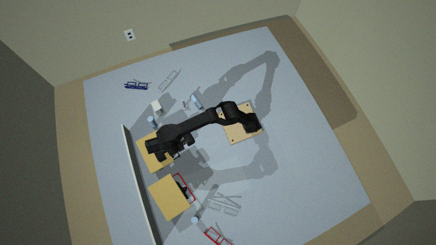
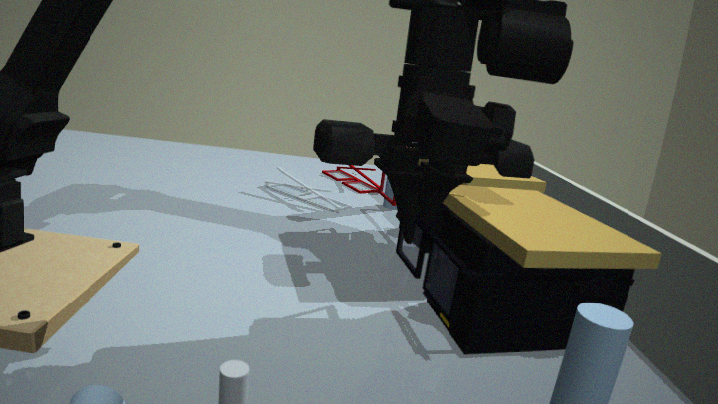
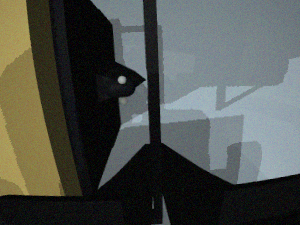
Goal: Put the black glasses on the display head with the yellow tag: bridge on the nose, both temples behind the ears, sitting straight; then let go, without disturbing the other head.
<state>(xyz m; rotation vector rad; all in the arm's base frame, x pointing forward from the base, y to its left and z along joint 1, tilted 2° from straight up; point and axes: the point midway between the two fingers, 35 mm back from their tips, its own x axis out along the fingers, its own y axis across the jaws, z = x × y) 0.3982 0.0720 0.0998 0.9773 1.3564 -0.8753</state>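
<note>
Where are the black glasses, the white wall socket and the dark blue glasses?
black glasses [image 2: 418,267] [image 3: 152,99]: exterior, wrist; frame
white wall socket [image 1: 129,31]: top; faceplate
dark blue glasses [image 1: 136,87]: top; frame

My work area is a table [image 1: 308,152] [image 2: 174,166] with a pale blue-grey top and a tan border, visible from above. Plain grey-green walls [image 1: 199,7] [image 2: 238,71] rise behind it and meet at corners. One wall carries a white outlet plate [image 1: 129,34] with two dark openings. Illumination is dim and uneven: the wall at the left of my top view is dark, the one at the right is lighter. Hard-edged, overlapping shadows fall across the table.
</note>
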